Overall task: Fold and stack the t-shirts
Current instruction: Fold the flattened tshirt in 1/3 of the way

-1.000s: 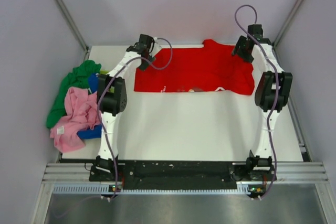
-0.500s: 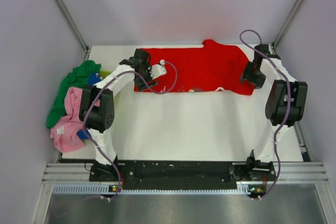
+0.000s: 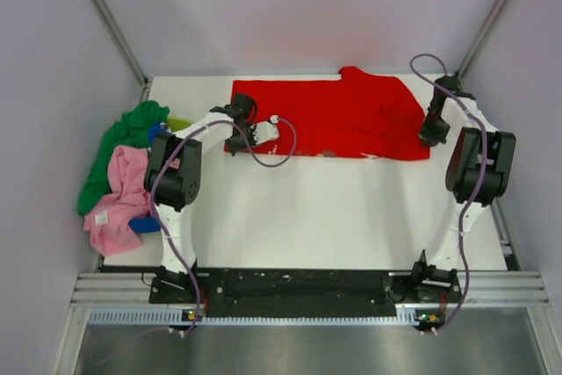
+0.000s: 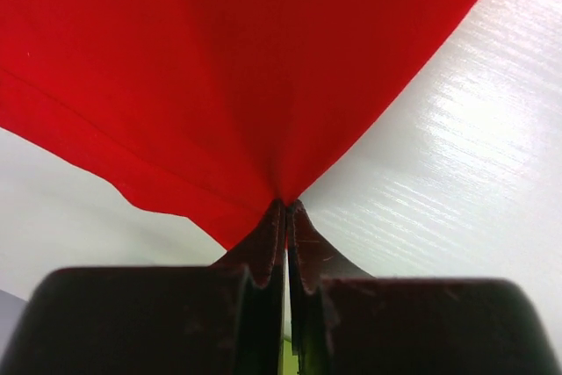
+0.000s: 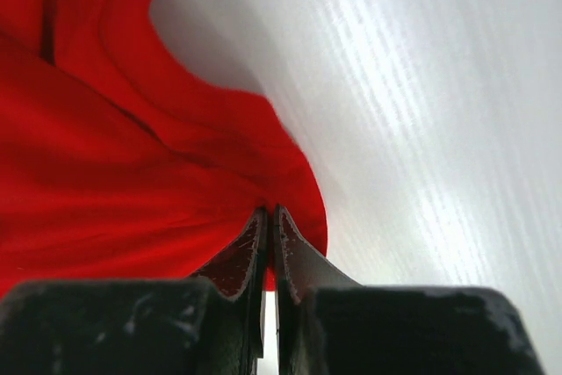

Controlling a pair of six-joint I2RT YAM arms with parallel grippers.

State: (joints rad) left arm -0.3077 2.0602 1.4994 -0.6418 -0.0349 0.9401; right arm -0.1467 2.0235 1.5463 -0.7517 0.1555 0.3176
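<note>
A red t-shirt (image 3: 334, 116) lies spread across the far half of the white table. My left gripper (image 3: 239, 140) is at its near left corner, shut on the red cloth (image 4: 263, 85), which pulls up into the pinched fingertips (image 4: 299, 226). My right gripper (image 3: 428, 138) is at the shirt's near right corner, shut on the red fabric (image 5: 132, 155) there. A pile of other t-shirts sits at the table's left edge: green (image 3: 118, 142), pink (image 3: 123, 195) and blue (image 3: 149, 221).
A lime-green bit of basket (image 3: 178, 121) shows behind the pile at the left. Metal frame posts and grey walls close in the table on the left, right and back. The white tabletop (image 3: 316, 217) stretches between the shirt and the arm bases.
Both grippers came down from the shirt's far corners to its near corners and shut on the red cloth. The shirt's near edge has shifted slightly.
</note>
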